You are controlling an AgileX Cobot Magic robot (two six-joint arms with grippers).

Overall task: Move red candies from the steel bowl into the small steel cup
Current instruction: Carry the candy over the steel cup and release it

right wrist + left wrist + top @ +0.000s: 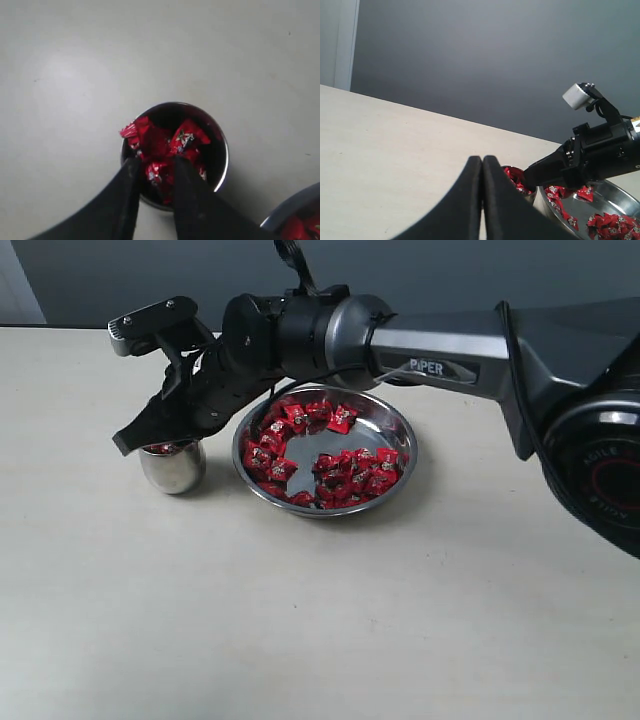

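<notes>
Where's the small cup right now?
Exterior view, left side: the cup sits on the table just left of the bowl, directly under the right tool, with candies inside.

Lab test bench: bare beige tabletop (300, 620) (plain grey wall (495, 60) behind).

Exterior view overlooks the bench (300, 630); right wrist, close overhead, shares the small steel cup (174, 472) at the steel bowl's (398, 432) 9 o'clock.

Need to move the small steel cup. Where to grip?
Around its rounded wall, from the side away from the steel bowl. The small steel cup stands upright and its mouth is packed with red candies, so a rim pinch from above would likely hit candy.
</notes>
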